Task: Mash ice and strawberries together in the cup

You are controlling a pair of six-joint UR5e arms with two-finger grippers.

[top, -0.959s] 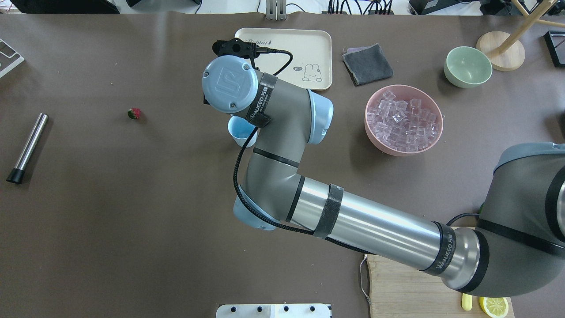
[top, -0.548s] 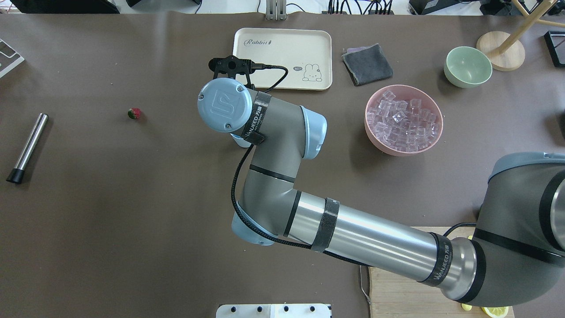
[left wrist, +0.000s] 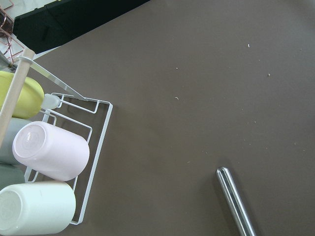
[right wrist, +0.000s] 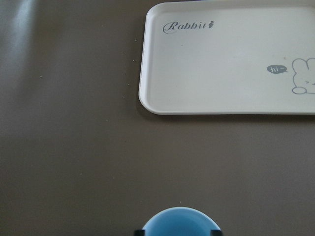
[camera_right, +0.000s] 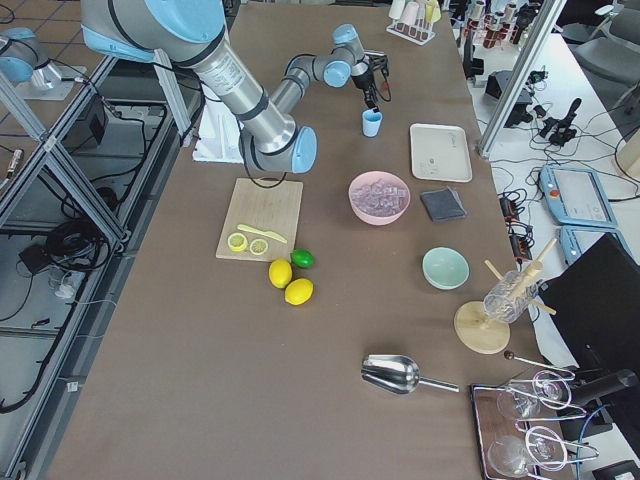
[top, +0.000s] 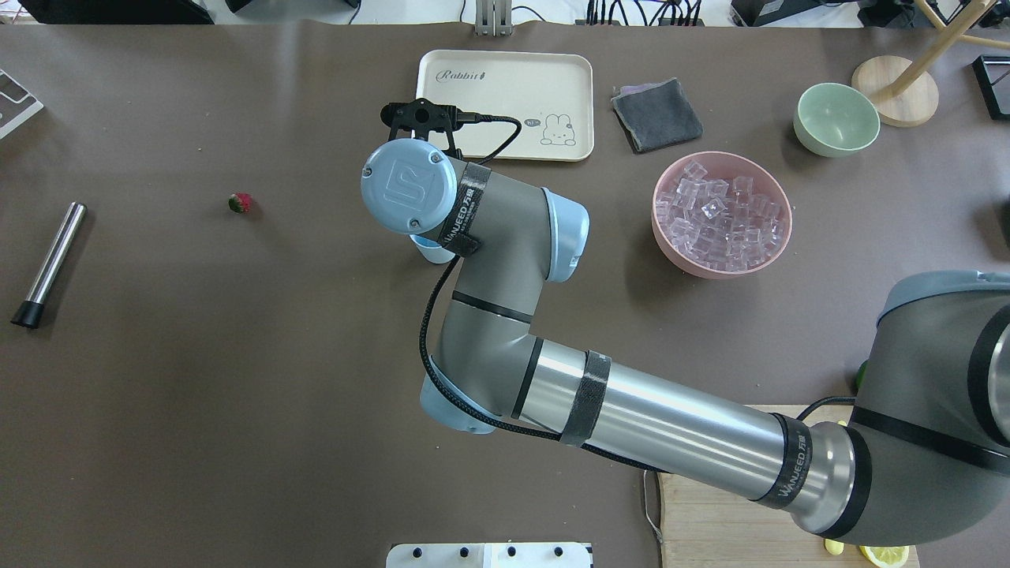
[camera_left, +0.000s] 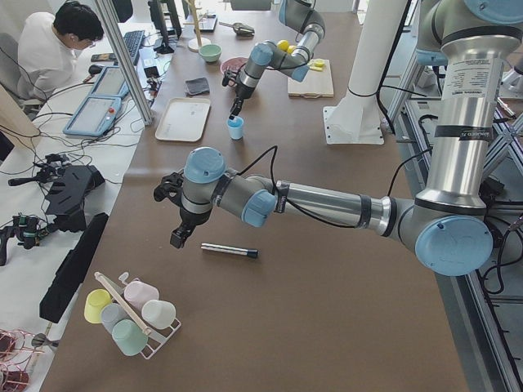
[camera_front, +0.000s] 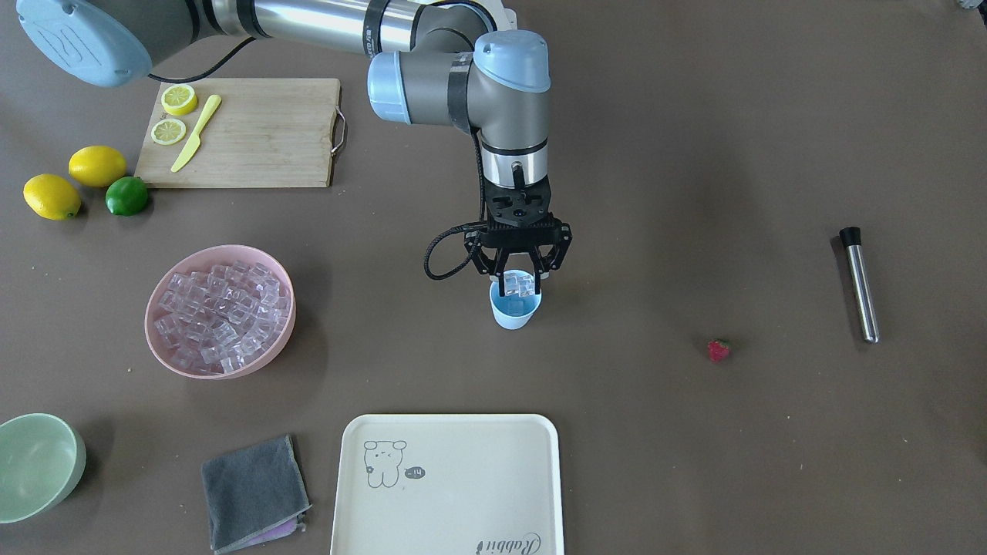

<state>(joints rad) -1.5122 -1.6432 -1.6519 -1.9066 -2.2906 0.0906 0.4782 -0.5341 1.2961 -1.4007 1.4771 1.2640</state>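
Light blue cup (camera_front: 515,314) mid-table, largely hidden overhead by right wrist (top: 410,185); right gripper (camera_front: 521,289) just above its mouth, fingers pinched on clear ice cube (camera_front: 526,284); pink bowl (camera_front: 231,368) of ice (camera_front: 220,312), strawberry (camera_front: 719,350), steel rod (camera_front: 861,289) well apart, tray (camera_front: 463,478) near; left gripper (camera_left: 176,238), opening impossible to tell.

My table (camera_front: 694,154) wears a brown cover. Near its middle stands the light blue cup (camera_front: 515,314). Toward my left end lie the strawberry (camera_front: 719,350) and the steel muddler (camera_front: 860,285). Along the far edge sit the cream tray (camera_front: 463,478), the grey cloth (camera_front: 250,489) and the pale green bowl (camera_front: 38,462). The pink bowl (camera_front: 231,370) stands right of the cup. By my own edge lie the cutting board (camera_front: 262,139), two lemons (camera_front: 97,166) and a lime (camera_front: 126,196).
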